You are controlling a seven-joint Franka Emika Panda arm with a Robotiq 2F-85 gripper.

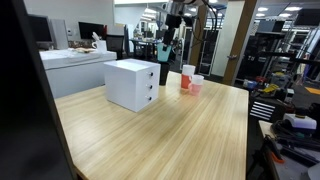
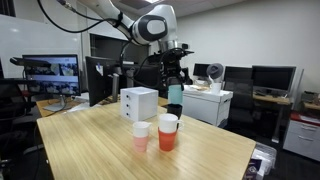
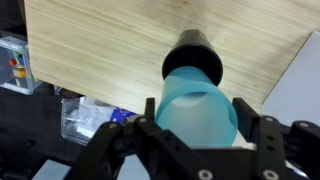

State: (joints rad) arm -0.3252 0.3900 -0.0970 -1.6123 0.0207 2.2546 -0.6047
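my gripper [image 3: 197, 128] was clamped on the blue cup [image 3: 200, 98], one finger on each side of its wall. the cup hung straight below me, its long axis running down and away from my wrist, with a separate black cup standing below the far tip. i held it in the air over the edge of the wooden table [image 3: 100, 45], apart from the white box [image 2: 139, 103] and the orange cup [image 2: 167, 135] standing there. desks and monitors filled the room.

The counter [image 1: 170, 130] is light wood with fine grain, smooth and a little satin. The blue cup [image 3: 200, 95] looks like smooth, half-clear plastic; the orange cup [image 2: 167, 134] and pink cup [image 2: 141, 137] look opaque. The claw [image 3: 197, 112] is matt black; the drawer box [image 1: 132, 84] matt white.
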